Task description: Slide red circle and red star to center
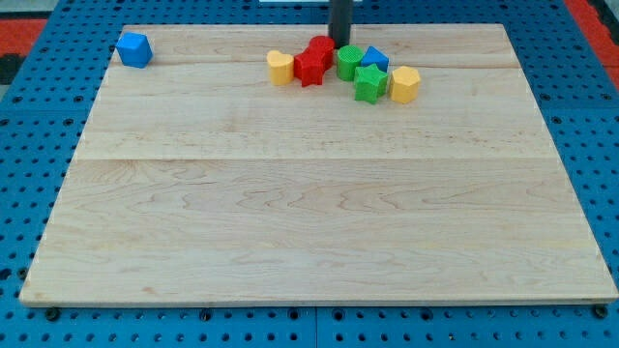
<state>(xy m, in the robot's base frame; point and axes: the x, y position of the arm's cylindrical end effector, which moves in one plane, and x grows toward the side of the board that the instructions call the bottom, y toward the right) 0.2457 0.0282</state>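
Observation:
The red circle (322,46) and the red star (310,67) sit touching each other near the view's top middle of the wooden board (309,213). The star is just below and left of the circle. My tip (339,42) stands at the circle's right edge, between it and the green circle (349,61). The rod comes down from the view's top.
A yellow block (280,68) lies just left of the red star. A green star (369,83), a blue triangle (375,60) and a yellow hexagon (404,85) cluster to the right. A blue cube (134,49) lies at the top left corner.

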